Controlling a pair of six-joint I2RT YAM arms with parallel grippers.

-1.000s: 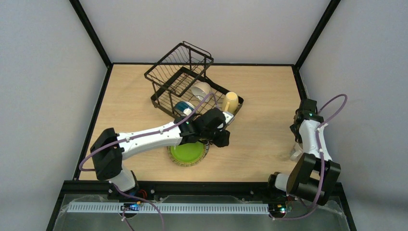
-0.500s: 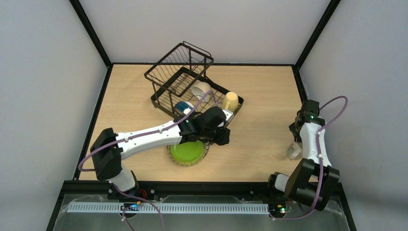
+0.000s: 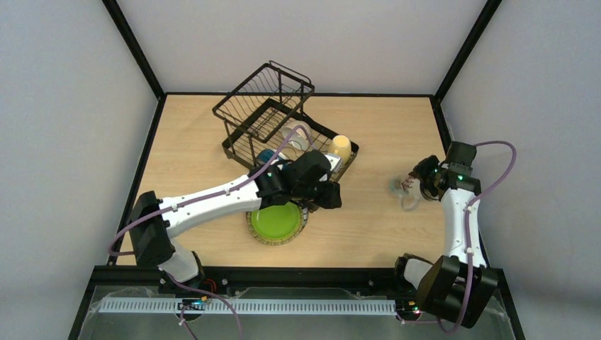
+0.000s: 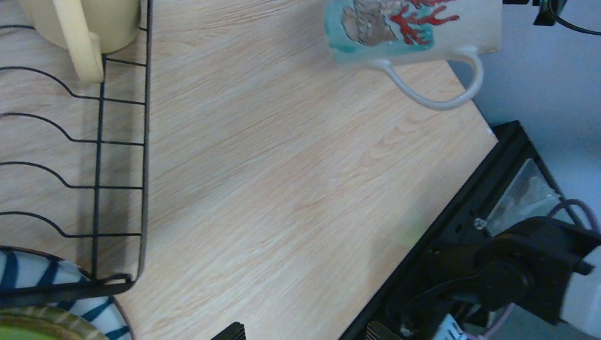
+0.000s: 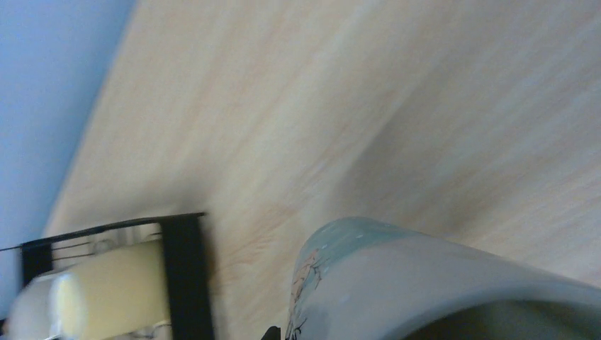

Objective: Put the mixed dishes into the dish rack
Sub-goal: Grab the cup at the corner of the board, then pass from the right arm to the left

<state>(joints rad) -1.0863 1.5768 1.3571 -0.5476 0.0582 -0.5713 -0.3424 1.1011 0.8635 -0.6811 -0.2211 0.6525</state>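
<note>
Cream mug (image 3: 405, 189), printed with red coral on teal, is clamped at its rim end by the right gripper (image 3: 417, 181). It lies on its side in the air over the right part of the wooden table (image 3: 383, 120), handle out to one side, well apart from the dish rack (image 3: 259, 99). The yellow mug (image 3: 341, 149) stands at the right end of the rack's flat tray, with a white bowl (image 3: 294, 132) and a blue-outside bowl (image 3: 268, 157) further left in the tray. The green plate (image 3: 275, 223) with its striped rim lies stacked on a blue-and-white striped plate just beside the rack's near edge, partly under the left arm. The left gripper (image 3: 327, 197) hangs above the table beside the rack's near corner, jaws spread wide and holding nothing.
</note>
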